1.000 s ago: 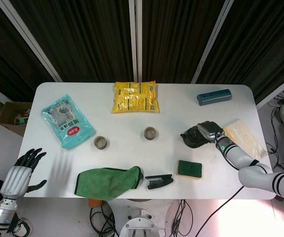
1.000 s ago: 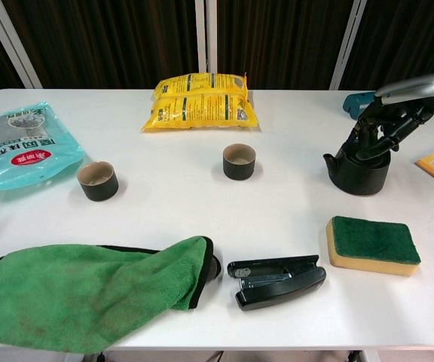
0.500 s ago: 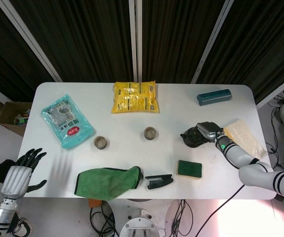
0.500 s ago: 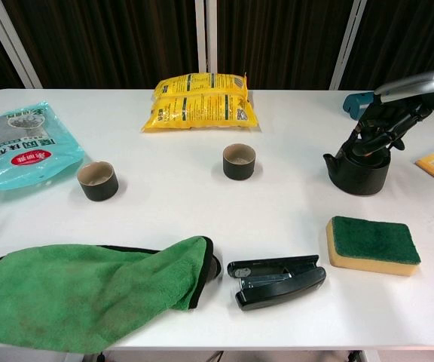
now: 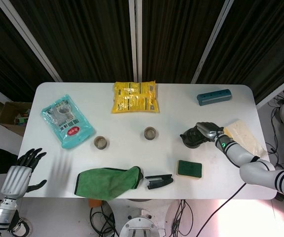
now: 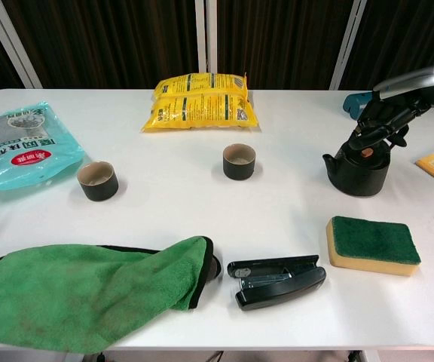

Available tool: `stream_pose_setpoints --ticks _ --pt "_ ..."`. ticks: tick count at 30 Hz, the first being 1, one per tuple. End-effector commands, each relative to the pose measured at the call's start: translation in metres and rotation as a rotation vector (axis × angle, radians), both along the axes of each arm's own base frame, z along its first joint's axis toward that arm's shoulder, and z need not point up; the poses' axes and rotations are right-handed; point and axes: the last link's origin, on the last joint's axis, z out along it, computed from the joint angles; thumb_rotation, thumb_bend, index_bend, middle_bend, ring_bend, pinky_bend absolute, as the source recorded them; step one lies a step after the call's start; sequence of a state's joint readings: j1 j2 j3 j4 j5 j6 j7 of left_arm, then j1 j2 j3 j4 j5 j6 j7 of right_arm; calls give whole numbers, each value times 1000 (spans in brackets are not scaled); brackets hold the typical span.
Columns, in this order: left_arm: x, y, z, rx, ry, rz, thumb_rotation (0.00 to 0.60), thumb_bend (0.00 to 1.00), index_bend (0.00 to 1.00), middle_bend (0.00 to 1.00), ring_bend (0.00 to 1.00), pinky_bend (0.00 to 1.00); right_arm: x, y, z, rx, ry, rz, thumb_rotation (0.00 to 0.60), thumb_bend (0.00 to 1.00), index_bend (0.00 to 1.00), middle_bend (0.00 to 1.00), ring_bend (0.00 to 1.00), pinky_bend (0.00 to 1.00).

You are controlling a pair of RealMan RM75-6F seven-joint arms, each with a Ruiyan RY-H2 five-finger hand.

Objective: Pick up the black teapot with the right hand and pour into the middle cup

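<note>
1. Teapot: squat black ceramic teapot point(image 6: 360, 170) stands on the white table point(image 6: 292, 211), well right of the middle dark cylindrical cup point(image 6: 239, 161).
2. Right hand point(image 6: 380, 121) fingers curl on its top; firm grasp unconfirmed.
3. Lift and pour both remain.
4. Left hand point(image 5: 22, 168) released, far left of teapot.

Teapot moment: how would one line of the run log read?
stage: grasping | right hand on teapot top, teapot on table | left hand idle, open | middle cup untouched
</note>
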State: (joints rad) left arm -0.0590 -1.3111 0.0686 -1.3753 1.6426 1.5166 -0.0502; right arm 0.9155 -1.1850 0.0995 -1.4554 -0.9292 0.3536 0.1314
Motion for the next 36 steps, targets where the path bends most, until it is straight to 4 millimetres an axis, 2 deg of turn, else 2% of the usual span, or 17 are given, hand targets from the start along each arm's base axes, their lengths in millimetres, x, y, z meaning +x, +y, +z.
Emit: stream_pose_setpoints --ticks 1,10,18,32,36 --pt "0 0 0 -1 -1 0 600 128 170 88 73 216 1 -1 1 1 -7 -3 337 159 727 702 680 204" --pt "0 0 0 -1 0 1 600 129 171 88 74 216 2 -1 3 1 -26 -15 338 160 771 739 712 217" --pt "-1 0 -2 -6 -2 5 600 129 171 88 73 216 1 -2 4 -7 -30 -14 338 161 817 787 750 271" --pt "-2 0 -2 -9 -3 7 600 129 171 88 73 217 1 -2 6 -29 -32 1 340 176 826 812 754 282" --pt "-3 1 -3 -8 -3 8 600 129 171 88 73 217 3 -2 8 -43 -37 8 338 176 826 814 754 353"
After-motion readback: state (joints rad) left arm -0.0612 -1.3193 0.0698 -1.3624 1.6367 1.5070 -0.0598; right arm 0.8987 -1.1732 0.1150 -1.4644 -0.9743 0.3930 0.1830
